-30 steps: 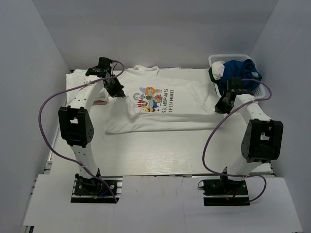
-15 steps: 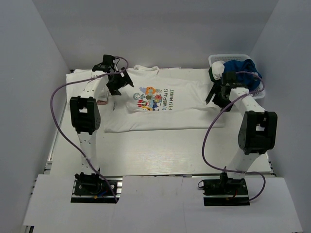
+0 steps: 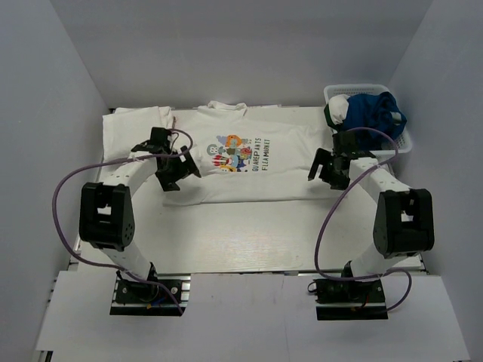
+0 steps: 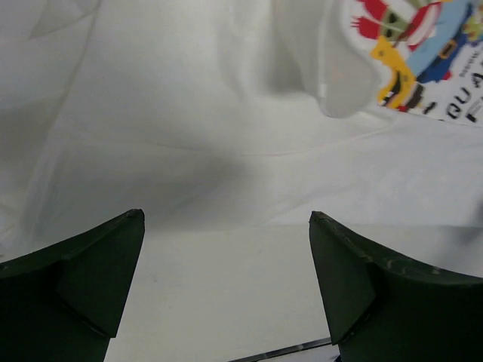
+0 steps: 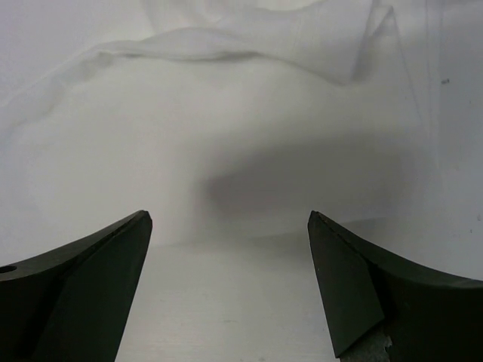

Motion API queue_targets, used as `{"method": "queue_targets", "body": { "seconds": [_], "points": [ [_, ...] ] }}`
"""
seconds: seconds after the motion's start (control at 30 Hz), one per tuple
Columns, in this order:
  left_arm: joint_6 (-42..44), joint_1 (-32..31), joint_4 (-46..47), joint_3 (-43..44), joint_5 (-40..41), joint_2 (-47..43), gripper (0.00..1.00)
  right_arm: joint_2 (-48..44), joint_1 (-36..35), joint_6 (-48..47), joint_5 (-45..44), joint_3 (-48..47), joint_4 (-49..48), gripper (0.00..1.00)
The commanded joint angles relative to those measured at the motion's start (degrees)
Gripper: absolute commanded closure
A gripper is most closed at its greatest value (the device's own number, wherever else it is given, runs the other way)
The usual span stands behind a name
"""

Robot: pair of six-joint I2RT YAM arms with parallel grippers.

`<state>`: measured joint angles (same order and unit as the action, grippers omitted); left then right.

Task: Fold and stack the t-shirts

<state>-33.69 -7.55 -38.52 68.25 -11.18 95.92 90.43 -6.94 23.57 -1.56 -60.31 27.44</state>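
The basket [image 3: 407, 140], a white plastic lattice tub at the far right corner of the desk [image 3: 249, 234], holds a crumpled blue cloth [image 3: 375, 113] with a bit of white cloth [image 3: 341, 105] bunched at its left end. The printed shirt [image 3: 256, 181] lies spread flat, front up, across the middle of the desk, collar toward the left. It is soft white cloth with a multicolour cartoon-and-lettering print [image 3: 240, 155] on the chest and shallow wrinkles along its lower part. A plain white shirt [image 3: 128, 128] lies at the back left, meeting the printed one's sleeve; whether it runs under it cannot be told. The left hand [image 3: 175, 172] hangs over the printed shirt's lower left corner, its dark wedge-shaped fingers [image 4: 90, 279] spread wide with nothing between them, the cloth's edge and bare desk below. The right hand [image 3: 326, 167] is at the shirt's right edge, likewise spread and empty, above a rumpled stretch of the cloth.
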Motion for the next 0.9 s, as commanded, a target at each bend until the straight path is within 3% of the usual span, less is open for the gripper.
{"method": "queue_targets", "body": {
  "seconds": [0.0, 0.17, 0.27, 0.5, 0.57, 0.6, 0.73, 0.87],
  "points": [
    [-1.20, 0.78, 6.44, -2.95, -1.65, 3.82, 0.00, 3.16, -0.27, -2.65, -1.33, -1.11, -7.31, 0.10],
    [-1.20, 0.78, 5.74, -3.99, -0.70, 7.97, 0.00, 9.05, -0.27, -2.04, -3.53, -0.86, -6.28, 0.10],
    [-1.81, 0.78, 4.86, -10.29, 0.90, 5.78, 0.00, 6.18, -0.79, -0.11, -3.89, 4.92, -5.30, 0.10],
    [-6.47, 0.78, -1.98, -28.94, 2.83, -9.59, 0.00, -6.56, -1.93, 3.41, -0.82, 21.78, 2.60, 0.10],
    [-9.53, -0.26, -5.67, -33.76, 2.83, -18.08, 0.00, -12.53, -3.16, 4.63, 0.86, 23.83, 3.67, 0.10],
    [-10.68, -0.27, -7.08, -34.49, 2.13, -21.01, 0.00, -16.13, -3.78, 4.99, 5.30, 27.15, 4.54, 0.10],
    [-12.45, -0.27, -11.30, -32.85, -3.59, -34.02, 0.00, -26.17, -6.67, 6.05, 8.85, 29.12, 7.09, 0.10],
    [-10.35, -0.79, -11.85, -26.25, -4.98, -38.09, 0.00, -31.98, -7.30, 5.87, 7.45, 25.34, 7.37, 0.10]
  ]
}}
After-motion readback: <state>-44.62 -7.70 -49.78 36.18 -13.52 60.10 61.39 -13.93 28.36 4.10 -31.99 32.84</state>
